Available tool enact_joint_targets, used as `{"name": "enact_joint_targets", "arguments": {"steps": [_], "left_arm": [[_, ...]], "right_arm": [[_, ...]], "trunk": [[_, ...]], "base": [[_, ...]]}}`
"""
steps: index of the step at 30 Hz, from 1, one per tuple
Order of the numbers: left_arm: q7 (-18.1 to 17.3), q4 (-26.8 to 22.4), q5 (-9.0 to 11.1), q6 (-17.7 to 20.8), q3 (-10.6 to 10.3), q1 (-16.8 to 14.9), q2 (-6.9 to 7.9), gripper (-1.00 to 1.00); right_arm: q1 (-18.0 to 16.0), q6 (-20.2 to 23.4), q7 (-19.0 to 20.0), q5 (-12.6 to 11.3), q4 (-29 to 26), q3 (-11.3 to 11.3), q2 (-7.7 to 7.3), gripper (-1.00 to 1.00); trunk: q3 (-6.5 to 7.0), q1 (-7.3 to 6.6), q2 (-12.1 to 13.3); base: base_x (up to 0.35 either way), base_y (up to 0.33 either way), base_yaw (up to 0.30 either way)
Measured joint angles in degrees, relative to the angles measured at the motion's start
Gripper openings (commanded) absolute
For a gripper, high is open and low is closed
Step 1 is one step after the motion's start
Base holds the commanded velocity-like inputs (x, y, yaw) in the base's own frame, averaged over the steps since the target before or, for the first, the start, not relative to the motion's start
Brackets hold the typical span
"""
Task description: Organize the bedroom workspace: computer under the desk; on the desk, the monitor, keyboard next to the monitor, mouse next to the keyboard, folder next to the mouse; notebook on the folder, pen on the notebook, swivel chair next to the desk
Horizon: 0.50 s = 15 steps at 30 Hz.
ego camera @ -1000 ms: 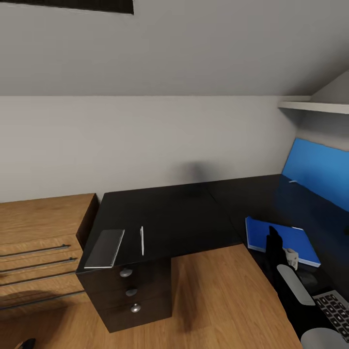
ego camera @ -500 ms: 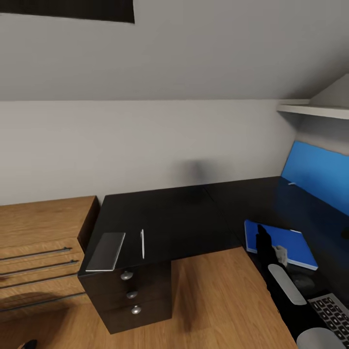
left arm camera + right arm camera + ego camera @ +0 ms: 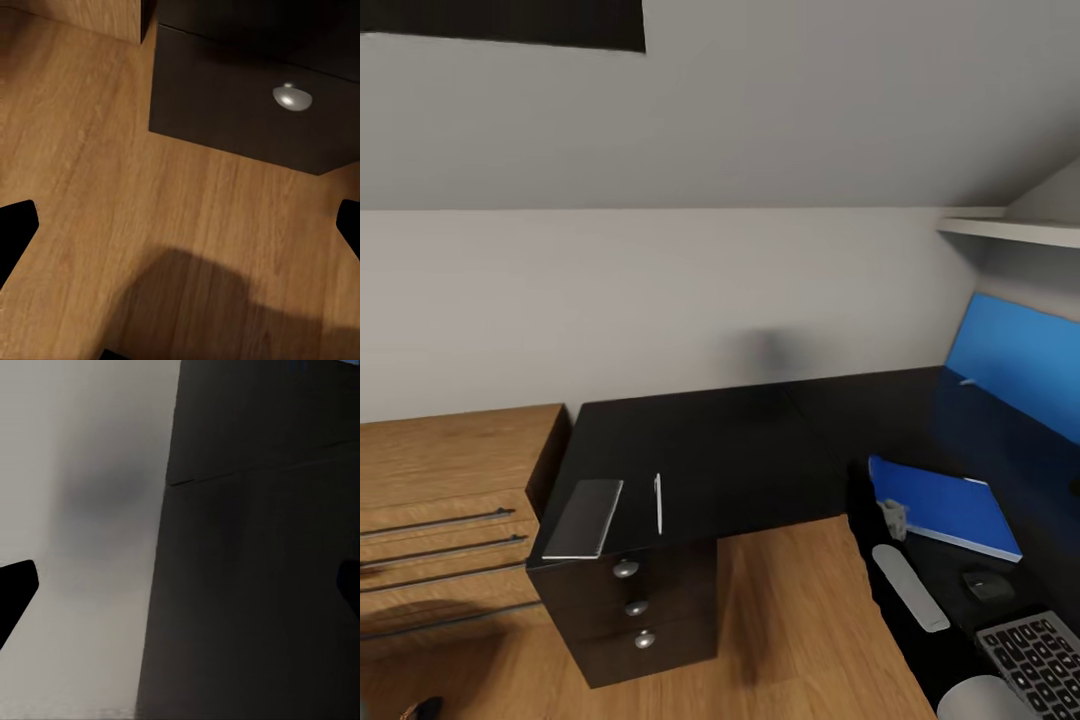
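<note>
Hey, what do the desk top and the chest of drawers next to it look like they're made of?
Desk top: glossy black, probably lacquer or laminate, since it faintly mirrors the blue panel. Chest of drawers: light wood or veneer, showing grain, matte.

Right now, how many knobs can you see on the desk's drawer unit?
3, stacked in a column on the drawer unit's front: top knob, middle knob, bottom knob. One knob also shows in the left wrist view. None looks hidden.

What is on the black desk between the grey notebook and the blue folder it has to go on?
Only the pen, right beside the notebook. Past it, bare desk runs to the folder.
</note>
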Motion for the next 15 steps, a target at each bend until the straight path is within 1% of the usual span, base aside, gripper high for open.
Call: {"name": "enact_joint_targets", "arguments": {"steps": [1, 2, 3, 4, 7, 8, 11, 12, 15], "left_arm": [[0.0, 0.0, 0.0, 0.0, 0.0, 0.0, 0.03, 1.0], [0.0, 0.1, 0.0, 0.0, 0.0, 0.0, 0.05, 1.0], [0.0, 0.1, 0.0, 0.0, 0.0, 0.0, 0.06, 1.0], [0.0, 0.1, 0.0, 0.0, 0.0, 0.0, 0.06, 1.0], [0.0, 0.1, 0.0, 0.0, 0.0, 0.0, 0.07, 1.0], [0.0, 0.1, 0.0, 0.0, 0.0, 0.0, 0.06, 1.0], [0.0, 0.1, 0.0, 0.0, 0.0, 0.0, 0.07, 1.0], [0.1, 0.2, 0.0, 0.0, 0.0, 0.0, 0.08, 1.0], [0.1, 0.2, 0.0, 0.0, 0.0, 0.0, 0.12, 1.0]], "right_arm": [[0.0, 0.0, 0.0, 1.0, 0.0, 1.1, 0.43, 1.0], [0.0, -0.1, 0.0, 2.8, 0.0, 2.8, 1.53, 1.0], [0.0, -0.1, 0.0, 3.3, 0.0, 3.2, 1.94, 1.0], [0.0, -0.1, 0.0, 4.4, 0.0, 3.8, 2.73, 1.0], [0.0, -0.1, 0.0, 6.3, 0.1, 4.6, 4.01, 1.0], [0.0, -0.2, 0.0, 7.6, 0.1, 5.0, 4.77, 1.0], [0.0, -0.2, -0.1, 9.7, 0.3, 5.3, 5.88, 1.0], [0.0, -0.2, -0.1, 10.8, 0.3, 5.4, 6.44, 1.0], [0.0, -0.2, -0.1, 12.1, 0.4, 5.5, 7.15, 1.0]], "trunk": [[0.04, 0.0, 0.0], [0.09, 0.0, 0.0], [0.14, 0.0, 0.0], [0.19, 0.0, 0.0], [0.35, 0.0, 0.0], [0.4, 0.0, 0.0], [0.56, 0.0, 0.0], [0.62, 0.0, 0.0], [0.78, 0.0, 0.0]], "base": [[0.0, 0.0, 0.204], [0.0, 0.0, 0.208], [0.0, 0.0, 0.213], [0.0, 0.0, 0.215], [0.0, 0.0, 0.218], [0.0, 0.0, 0.22], [0.0, 0.0, 0.221], [0.0, 0.0, 0.221], [0.0, 0.0, 0.222]]}}
